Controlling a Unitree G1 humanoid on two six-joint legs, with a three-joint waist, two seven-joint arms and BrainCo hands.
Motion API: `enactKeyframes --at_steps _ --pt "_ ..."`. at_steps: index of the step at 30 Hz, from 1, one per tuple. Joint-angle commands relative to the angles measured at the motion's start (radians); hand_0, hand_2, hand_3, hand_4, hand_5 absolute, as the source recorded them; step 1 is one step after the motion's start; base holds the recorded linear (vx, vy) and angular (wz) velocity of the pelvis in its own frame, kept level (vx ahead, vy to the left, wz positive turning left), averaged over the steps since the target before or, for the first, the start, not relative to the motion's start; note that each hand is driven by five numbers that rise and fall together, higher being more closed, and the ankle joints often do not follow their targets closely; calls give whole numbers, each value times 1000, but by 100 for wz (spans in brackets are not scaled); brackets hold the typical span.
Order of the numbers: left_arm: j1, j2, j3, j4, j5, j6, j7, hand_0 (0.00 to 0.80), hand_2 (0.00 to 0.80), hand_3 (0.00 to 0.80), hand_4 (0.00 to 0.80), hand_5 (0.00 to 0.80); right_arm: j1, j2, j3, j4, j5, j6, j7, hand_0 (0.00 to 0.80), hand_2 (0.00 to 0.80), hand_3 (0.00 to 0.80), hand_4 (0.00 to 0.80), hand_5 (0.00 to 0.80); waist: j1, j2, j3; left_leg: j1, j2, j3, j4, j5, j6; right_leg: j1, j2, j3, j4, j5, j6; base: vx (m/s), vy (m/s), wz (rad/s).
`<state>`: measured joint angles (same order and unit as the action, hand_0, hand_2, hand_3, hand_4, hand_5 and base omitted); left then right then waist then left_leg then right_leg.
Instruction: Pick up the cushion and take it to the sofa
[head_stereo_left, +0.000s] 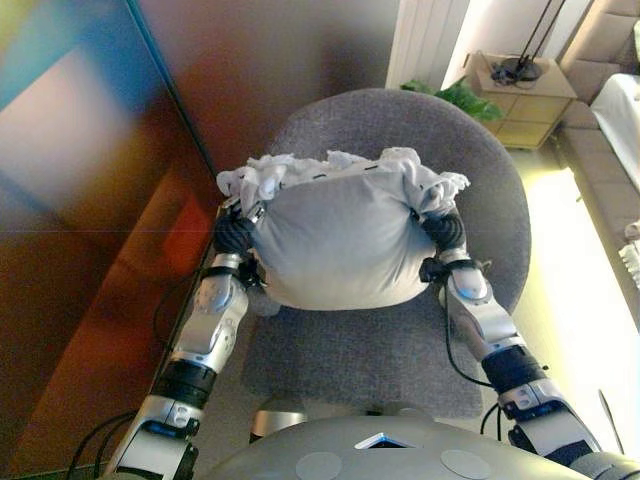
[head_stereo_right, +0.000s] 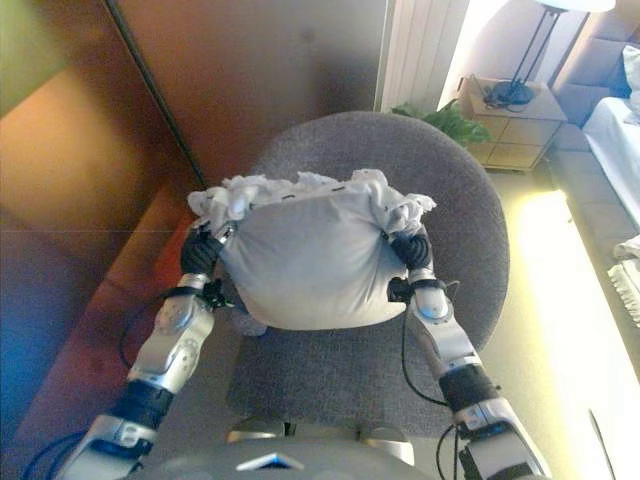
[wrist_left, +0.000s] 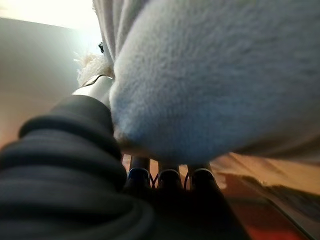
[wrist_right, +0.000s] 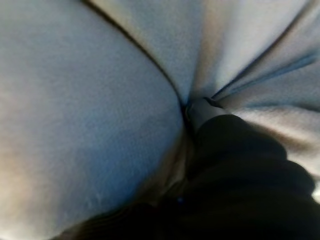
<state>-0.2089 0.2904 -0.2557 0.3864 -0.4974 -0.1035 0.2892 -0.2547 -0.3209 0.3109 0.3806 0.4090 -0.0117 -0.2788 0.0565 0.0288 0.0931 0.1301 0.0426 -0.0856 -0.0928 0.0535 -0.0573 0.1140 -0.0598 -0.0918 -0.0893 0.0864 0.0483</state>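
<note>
At the far left a dark reddish-brown panel (head_stereo_left: 90, 250) is standing beside the round grey chair (head_stereo_left: 500, 230). The left hand (head_stereo_left: 233, 235) is pressing into the left side of the pale grey cushion (head_stereo_left: 335, 245), its dark ribbed cover lying against the fabric just below the frilled white edge (head_stereo_left: 262, 178); in the left wrist view the fingers (wrist_left: 169, 177) are running under the cushion's soft bulge and the thumb (wrist_left: 95, 90) is lying along its side, but how far they are curling around the cloth I cannot tell, since the tips are hidden by the cushion. The cushion is sitting between the two hands, above the seat of the chair; whether it is touching the seat is not clear, and its ruffled trim is turned toward the chair's back. On the other side the right hand (head_stereo_left: 444, 230) is pushing into the cushion's right end beneath the frill; in the right wrist view the fabric is creasing deeply around the hand and burying the fingers, so its grip cannot be told either. Further right, behind the chair, a green plant (head_stereo_left: 465, 98) is standing next to a small wooden bedside cabinet (head_stereo_left: 528, 100) carrying a lamp base (head_stereo_left: 520, 68), and at the right edge part of a light-coloured bed (head_stereo_left: 605, 150) is showing, well apart from the cushion.
</note>
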Motion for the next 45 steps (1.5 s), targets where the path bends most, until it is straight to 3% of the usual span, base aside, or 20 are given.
enactKeyframes --at_steps 1,4,10,14,22,23,24,25,29,30,31,34,38,43,45 --pt "-230 -65 -101 175 -25 30 7 800 800 800 800 800 -245 84 54 95 120 3 -25 800 800 800 800 800 -9 -34 -79 23 -44 63 16 -68 23 43 -46 -25 2 -45 44 125 55 2" --pt "-297 -83 -132 295 -46 106 -10 800 800 800 800 800 -302 116 78 242 158 72 -101 800 800 800 800 800 -11 -29 -85 24 -43 76 19 -68 22 44 -48 -27 2 -45 45 108 59 2" --pt "-426 -79 -165 507 -57 152 -41 800 800 800 800 800 -406 164 107 412 179 111 -179 800 800 800 800 800 -24 -17 -57 4 -43 86 23 -61 19 23 -47 -14 2 -39 36 21 52 0" --pt "-526 -82 -178 616 -84 134 -54 800 800 800 800 800 -527 176 108 518 226 161 -249 800 800 800 800 800 -35 -7 -28 -30 -48 81 25 -57 15 -12 -48 1 4 -37 32 -91 44 -1" --pt "-727 -88 -211 733 -106 83 -49 800 800 800 800 800 -730 129 105 669 283 124 -311 800 800 800 800 800 -64 20 82 -107 -53 79 28 -37 6 -86 -48 23 12 -33 26 -199 40 1" --pt "-730 -87 -211 731 -116 77 -64 612 612 612 612 612 -732 124 105 671 281 131 -323 800 800 800 800 800 -66 22 88 -109 -53 78 27 -36 5 -88 -48 25 11 -33 26 0 0 0" --pt "-731 -86 -212 727 -120 72 -80 474 474 474 474 474 -732 121 102 673 281 137 -340 800 800 800 800 800 -67 23 92 -110 -53 77 26 -37 4 -89 -48 27 11 -33 26 0 0 0" --pt "-730 -89 -215 720 -115 75 -77 0 0 0 0 0 -730 118 98 680 278 137 -346 800 800 800 800 800 -69 26 99 -111 -52 77 26 -38 4 -93 -48 29 11 -34 26 -42 12 1" --pt "-745 -78 -213 756 -138 75 -53 0 0 0 0 0 -736 102 98 703 282 135 -337 800 800 800 800 800 -79 34 123 -119 -52 80 23 -38 1 -107 -48 33 12 -33 26 -63 30 -3" --pt "-740 -76 -207 765 -137 70 -48 0 0 0 0 0 -733 97 94 712 286 138 -314 147 147 147 147 147 -80 36 126 -119 -52 80 23 -39 1 -106 -49 34 12 -35 25 0 0 0" --pt "-732 -74 -204 768 -138 69 -42 0 0 0 0 0 -730 94 90 719 290 152 -290 0 0 0 0 0 -79 37 127 -118 -52 80 23 -40 0 -106 -49 34 12 -36 25 0 0 0" --pt "-689 -62 -194 774 -125 85 -42 0 0 0 0 0 -711 59 74 752 310 154 -254 0 0 0 0 0 -72 36 125 -109 -52 78 23 -44 -1 -95 -52 29 11 -41 26 51 -18 0" --pt "-584 0 -172 736 -94 34 -26 0 0 0 0 0 -644 -11 31 714 355 121 -237 0 0 0 0 0 -64 34 116 -92 -49 78 21 -51 -4 -79 -54 15 10 -47 30 70 -9 4" --pt "-351 106 -91 551 -72 -17 -22 0 0 0 0 0 -416 -120 -94 516 335 49 -286 0 0 0 0 0 -55 31 87 -56 -42 84 19 -67 -1 -46 -52 2 8 -58 35 153 -7 7" --pt "-249 143 -26 481 -71 -34 0 0 0 0 0 0 -311 -157 -168 441 297 23 -302 0 0 0 0 0 -50 29 73 -34 -41 82 15 -75 1 -26 -48 -4 7 -63 38 173 -14 12"
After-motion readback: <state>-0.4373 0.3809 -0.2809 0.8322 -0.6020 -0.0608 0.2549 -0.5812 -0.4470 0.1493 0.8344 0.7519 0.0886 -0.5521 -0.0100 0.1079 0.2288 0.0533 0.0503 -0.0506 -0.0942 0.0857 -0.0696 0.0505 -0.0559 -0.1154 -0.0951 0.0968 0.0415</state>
